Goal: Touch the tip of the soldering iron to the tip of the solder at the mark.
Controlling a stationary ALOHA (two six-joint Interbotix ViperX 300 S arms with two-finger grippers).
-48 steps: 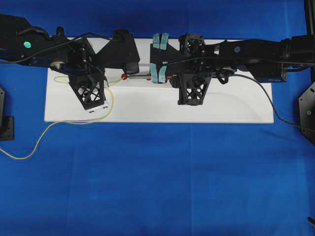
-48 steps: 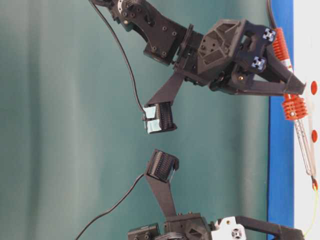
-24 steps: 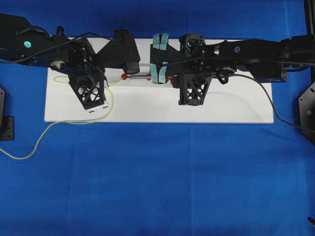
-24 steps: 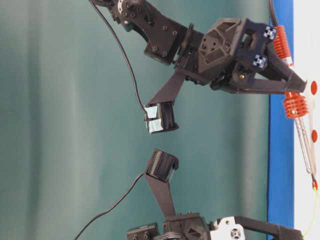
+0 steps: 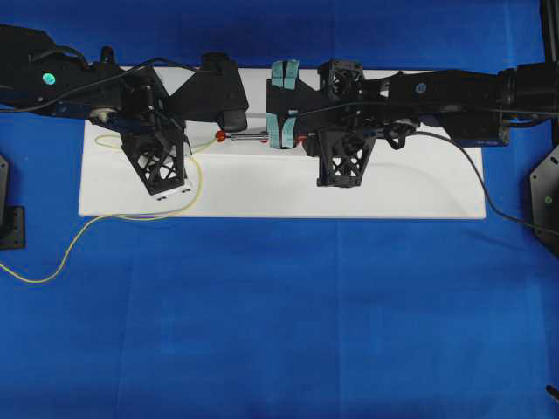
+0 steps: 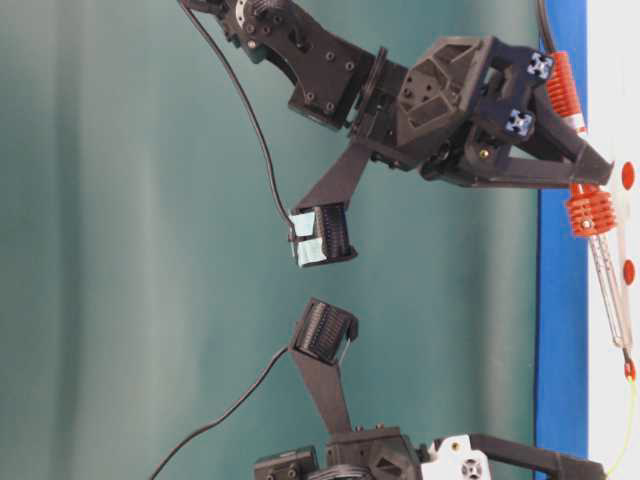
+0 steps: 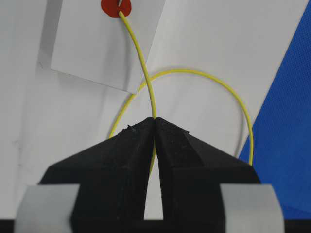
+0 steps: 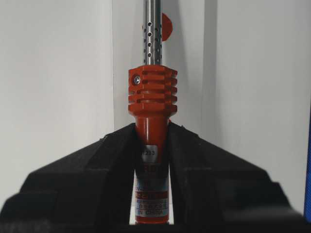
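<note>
**Soldering iron and solder meeting at the red mark**

Soldering iron [image 8: 150, 121] is sitting clamped in the right gripper [image 8: 151, 141], shaft pointing at a red mark [image 7: 116, 7]. The left gripper [image 7: 154, 127] is pinching the solder [image 7: 144, 63], whose end is touching that mark on the white board [image 5: 419, 188]. The left wrist view is showing this contact.

Both arms reach inward: the left end effector [image 7: 154, 127] pinched shut on the solder [image 7: 146, 77], the right end effector [image 8: 151, 133] clamping the soldering iron [image 8: 151, 141].
</note>
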